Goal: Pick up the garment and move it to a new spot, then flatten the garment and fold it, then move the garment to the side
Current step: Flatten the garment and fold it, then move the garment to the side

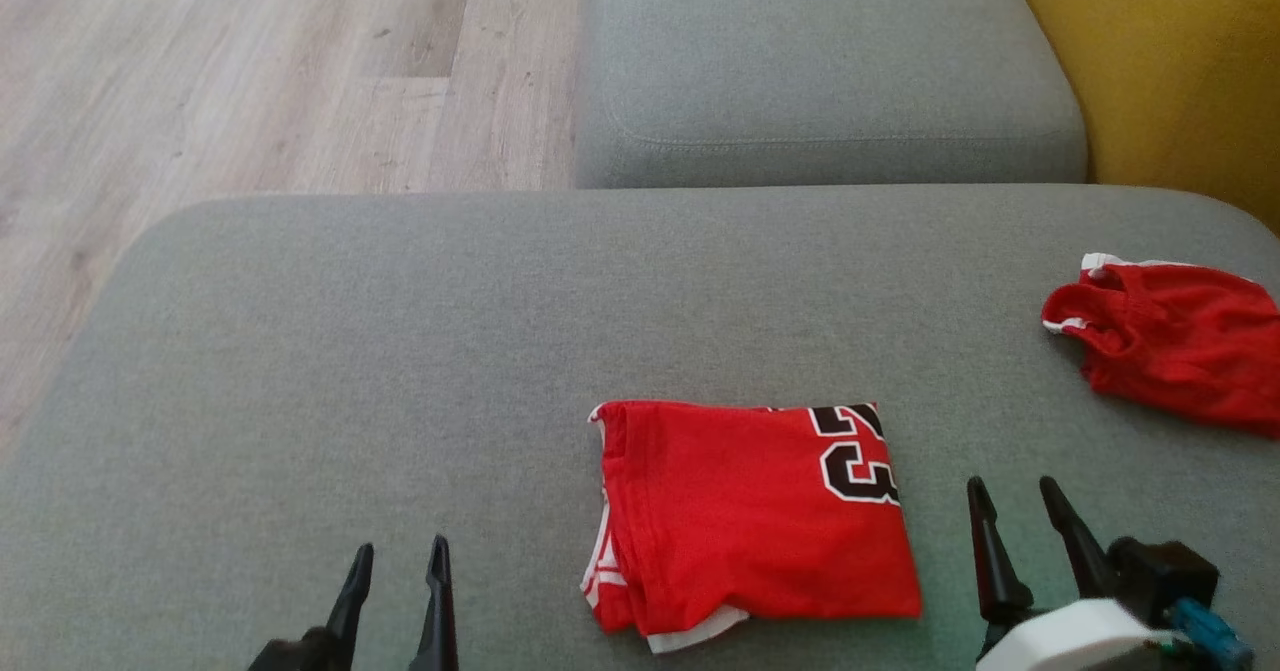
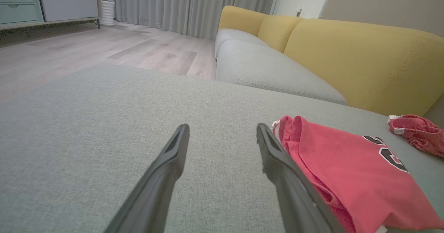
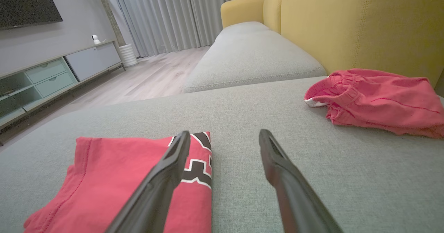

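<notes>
Left gripper (image 1: pixel 401 546) at 7 and right gripper (image 1: pixel 1012 483) at 5 o'clock gape empty; folded red numbered jersey (image 1: pixel 760 511) probably next needs gripping and moving aside.

The only print I can read from here sits on the folded red garment (image 1: pixel 750 511): big black digits (image 1: pixel 855 456) edged in white, at its far right corner in the head view. The nearer one reads to me as a 3. The one beyond it is cut off by the fold and looks like a 2, though I can't be sure. Both wrist views catch pieces of the same digits, too partial to read on their own
</notes>
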Robot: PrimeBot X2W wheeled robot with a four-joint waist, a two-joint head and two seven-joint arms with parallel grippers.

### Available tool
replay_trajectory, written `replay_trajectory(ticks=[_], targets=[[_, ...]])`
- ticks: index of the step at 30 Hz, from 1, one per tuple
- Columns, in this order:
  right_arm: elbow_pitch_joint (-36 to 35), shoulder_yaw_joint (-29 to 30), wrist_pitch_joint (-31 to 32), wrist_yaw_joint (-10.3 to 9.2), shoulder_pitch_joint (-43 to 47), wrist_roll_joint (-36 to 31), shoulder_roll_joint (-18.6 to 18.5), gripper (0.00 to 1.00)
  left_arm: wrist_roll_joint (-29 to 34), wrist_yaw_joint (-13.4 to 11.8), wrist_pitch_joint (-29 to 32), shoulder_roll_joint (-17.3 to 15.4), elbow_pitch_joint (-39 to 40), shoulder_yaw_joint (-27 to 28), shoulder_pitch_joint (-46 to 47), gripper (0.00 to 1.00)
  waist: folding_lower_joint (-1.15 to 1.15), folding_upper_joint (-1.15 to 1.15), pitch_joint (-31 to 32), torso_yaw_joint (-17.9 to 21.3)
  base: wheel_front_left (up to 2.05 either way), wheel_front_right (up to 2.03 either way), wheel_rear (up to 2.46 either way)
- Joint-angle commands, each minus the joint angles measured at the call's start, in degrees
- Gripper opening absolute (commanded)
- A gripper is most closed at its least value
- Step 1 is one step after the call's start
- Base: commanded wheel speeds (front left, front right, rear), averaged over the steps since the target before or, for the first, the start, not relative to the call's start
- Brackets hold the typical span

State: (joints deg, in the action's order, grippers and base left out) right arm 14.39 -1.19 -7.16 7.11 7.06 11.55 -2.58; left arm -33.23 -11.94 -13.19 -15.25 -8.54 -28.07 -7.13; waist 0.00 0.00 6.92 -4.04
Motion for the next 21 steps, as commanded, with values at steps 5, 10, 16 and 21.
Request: replay_trajectory(ticks=[5, 10, 16, 21], targets=[[-2.48, -1.34, -1.13, 0.37, -0.94, 0.98, -0.30, 1.00, -0.24, -0.50, -1.06, -0.92, 1.33, 2.92, 0.98, 1.00, 0.00, 0.00, 0.53, 0.17, 0.00, 0.00, 0.00], [-2.19, -1.08, -1.31, 0.37, -0.48, 1.24, -0.30, 1.00, -0.23, -0.61, -1.22, -1.07, 1.60, 3.31, 0.77, 1.00, 0.00, 0.00, 0.33, 0.01, 0.00, 0.00, 0.00], [-2.06, -1.01, -1.05, 0.37, -0.62, 0.83, -0.30, 1.00, -0.24, -0.72, -1.28, -1.10, 1.81, 3.38, 0.92, 1.00, 0.00, 0.00, -0.05, -0.04, 0.00, 0.00, 0.00], [-1.37, -1.00, -0.13, 0.37, -0.66, 0.82, -0.30, 1.00, -0.38, -0.72, -1.30, -1.08, 1.80, 3.30, 1.10, 1.00, 0.00, 0.00, -0.30, -0.21, 0.00, 0.00, 0.00]])
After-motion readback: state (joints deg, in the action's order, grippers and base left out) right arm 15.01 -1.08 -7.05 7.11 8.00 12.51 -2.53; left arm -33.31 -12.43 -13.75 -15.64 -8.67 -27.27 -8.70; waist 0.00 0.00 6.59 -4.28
